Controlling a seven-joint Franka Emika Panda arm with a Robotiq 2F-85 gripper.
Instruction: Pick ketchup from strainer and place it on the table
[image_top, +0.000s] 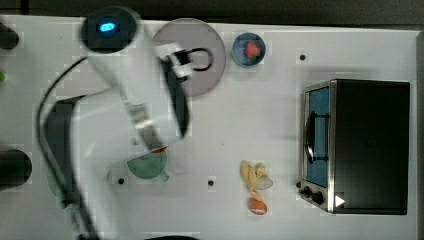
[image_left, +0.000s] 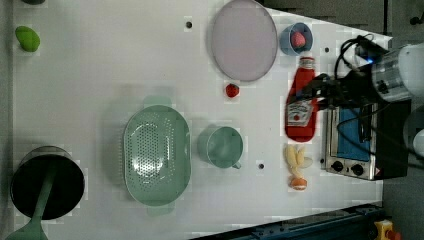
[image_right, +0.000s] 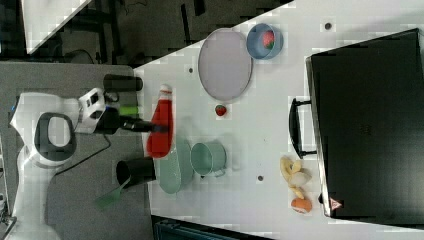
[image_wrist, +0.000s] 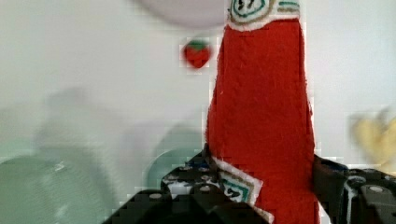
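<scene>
My gripper (image_left: 309, 95) is shut on the ketchup (image_left: 301, 97), a red squeeze bottle with a white cap, and holds it in the air above the table (image_left: 100, 75). In the wrist view the ketchup (image_wrist: 261, 116) rises between the dark fingers (image_wrist: 329, 179), which clamp its lower part by the label. The right view has the ketchup (image_right: 161, 127) at the end of the arm, high above the table. The pale green strainer (image_left: 156, 155) lies empty. From the top view the arm covers the bottle except for a red sliver (image_top: 160, 149).
A green mug (image_left: 221, 146) stands beside the strainer. A strawberry (image_left: 231, 90), a purple plate (image_left: 243, 40) and a blue bowl (image_left: 297, 39) lie further off. A toaster oven (image_left: 350, 145), yellow pieces (image_left: 297, 157) and a black pot (image_left: 45, 182) sit near the table's edges.
</scene>
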